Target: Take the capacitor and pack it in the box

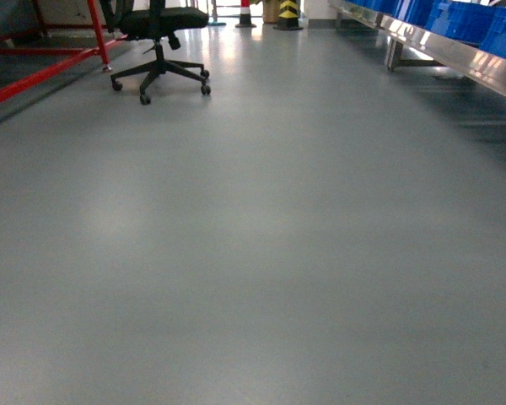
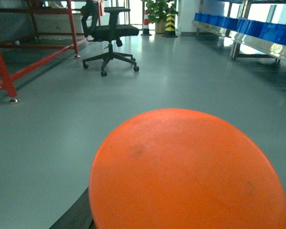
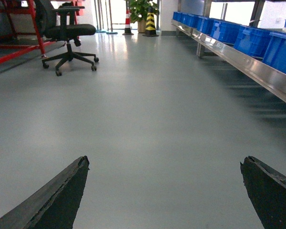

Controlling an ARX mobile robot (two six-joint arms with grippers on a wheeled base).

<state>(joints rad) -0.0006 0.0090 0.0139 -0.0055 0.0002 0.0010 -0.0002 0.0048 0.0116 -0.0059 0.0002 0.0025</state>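
Chair (image 1: pixel 158 38), black office type on casters, stands far left on grey floor (image 1: pixel 253 253) by red frame (image 1: pixel 42 72). Blue bins (image 3: pixel 248 38) line steel rack at right. Left wrist cam filled by orange disc (image 2: pixel 188 171); L gripper most likely holds it. R gripper (image 3: pixel 164 191) fingers wide apart, nothing between. Capacitor, box: neither in view.

Head view: neither arm nor gripper appears.
Right gripper (image 3: pixel 164 191): jaws spread wide; two dark fingers (image 3: pixel 57 200) rise from the lower corners of the right wrist view, nothing between them.
Left gripper: a dark edge (image 2: pixel 74 217) shows at the lower left of the left wrist view; most likely holding the orange disc.
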